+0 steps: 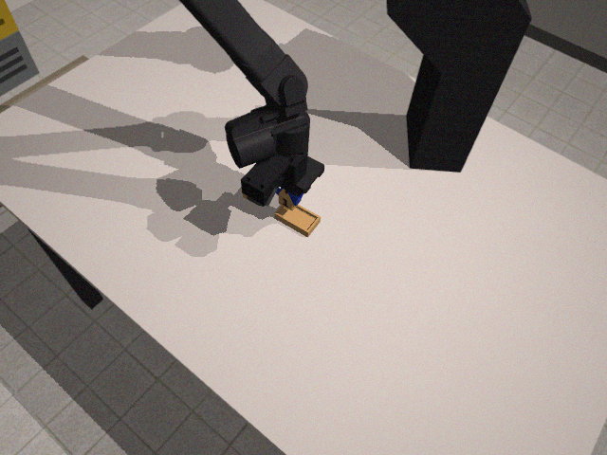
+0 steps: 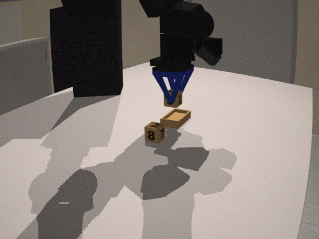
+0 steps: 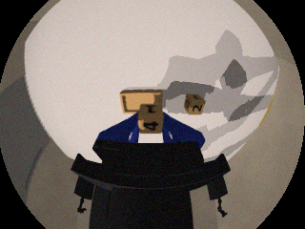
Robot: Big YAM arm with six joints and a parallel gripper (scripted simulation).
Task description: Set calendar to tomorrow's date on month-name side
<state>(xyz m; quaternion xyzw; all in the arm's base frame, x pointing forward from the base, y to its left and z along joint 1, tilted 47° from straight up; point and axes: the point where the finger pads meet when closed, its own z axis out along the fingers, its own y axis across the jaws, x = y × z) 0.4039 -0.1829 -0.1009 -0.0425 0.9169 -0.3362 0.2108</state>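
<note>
The gripper [image 2: 173,98], partly closed on a cube [image 2: 173,99] above the tray [image 2: 175,118], risks clipping the rim when lowering and tipping it.

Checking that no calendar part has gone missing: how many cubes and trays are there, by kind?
Cubes: 2, one in the claw above the tray, one on the table
Trays: 1
Total: 3
</note>
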